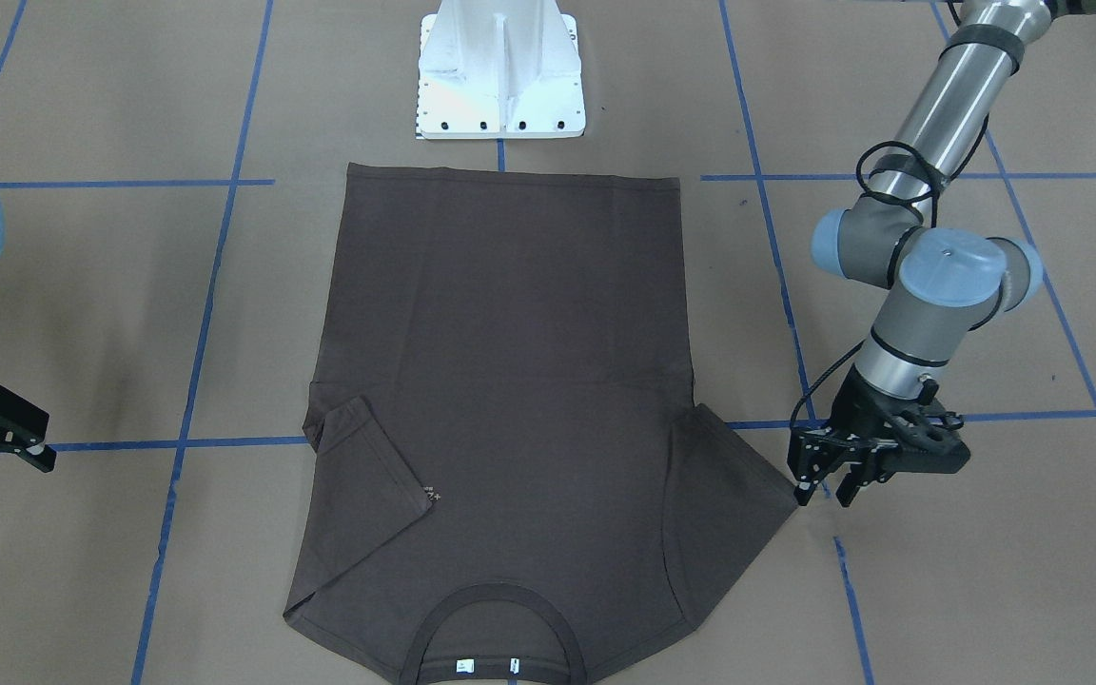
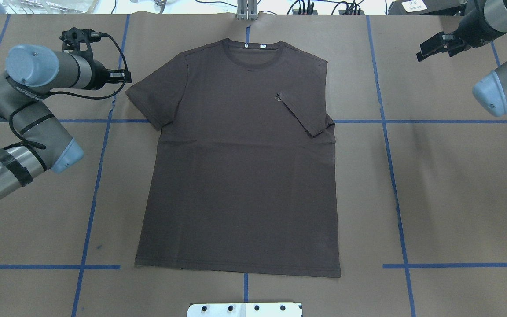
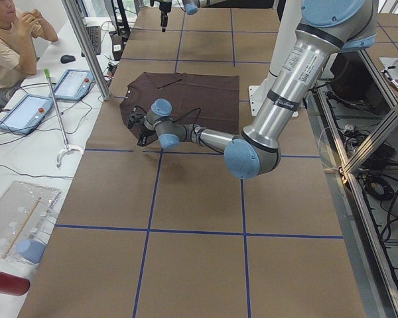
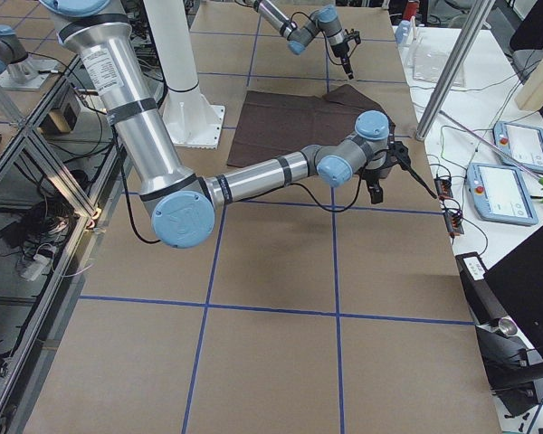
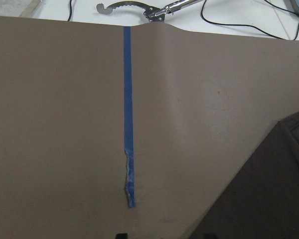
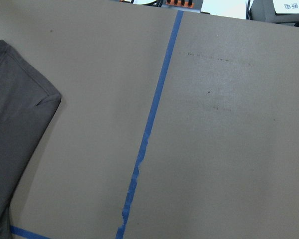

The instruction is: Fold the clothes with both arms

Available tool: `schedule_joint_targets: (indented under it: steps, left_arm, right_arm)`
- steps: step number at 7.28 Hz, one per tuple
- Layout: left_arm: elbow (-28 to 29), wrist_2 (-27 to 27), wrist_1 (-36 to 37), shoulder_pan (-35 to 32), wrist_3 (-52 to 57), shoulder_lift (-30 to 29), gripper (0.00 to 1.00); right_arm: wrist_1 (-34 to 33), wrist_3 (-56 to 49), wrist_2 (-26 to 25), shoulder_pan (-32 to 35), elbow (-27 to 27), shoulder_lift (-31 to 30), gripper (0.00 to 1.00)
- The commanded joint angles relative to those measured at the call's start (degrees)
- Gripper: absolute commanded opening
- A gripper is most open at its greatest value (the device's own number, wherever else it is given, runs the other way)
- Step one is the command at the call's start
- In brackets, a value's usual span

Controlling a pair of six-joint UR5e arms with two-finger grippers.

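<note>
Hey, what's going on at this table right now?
It is a robot's shirt-folding job, partway through. A dark brown T-shirt lies flat on the paper-covered table. Its right sleeve is already folded in over the chest; the left sleeve is spread out. The left pincer is open beside that sleeve's tip, holding nothing. The right pincer is off to the side, clear of the shirt.

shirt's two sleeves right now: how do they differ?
The left-side sleeve lies spread out on the table; the right-side sleeve is folded in over the chest. The right-side sleeve reaches the chest logo; the left-side sleeve is clear of it. The left gripper hangs beside the left-side sleeve; no gripper is near the right-side sleeve. Both lie flat, same dark brown.
</note>
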Motion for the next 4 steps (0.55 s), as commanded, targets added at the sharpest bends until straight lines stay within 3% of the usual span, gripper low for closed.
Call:
schedule_joint_targets:
  steps: [1,4]
  left_arm:
    - [2.08,0.99,-0.02,1.63,-0.31,-1.29,0.56]
    - [2.26,2.48,-0.02,2.16,0.13,-1.11,0.55]
  right_arm:
    - [-0.01,0.0,-0.06,0.0,-0.1,0.02,1.0]
    - [-0.01,-0.09,-0.24,0.0,-0.19,0.02,1.0]
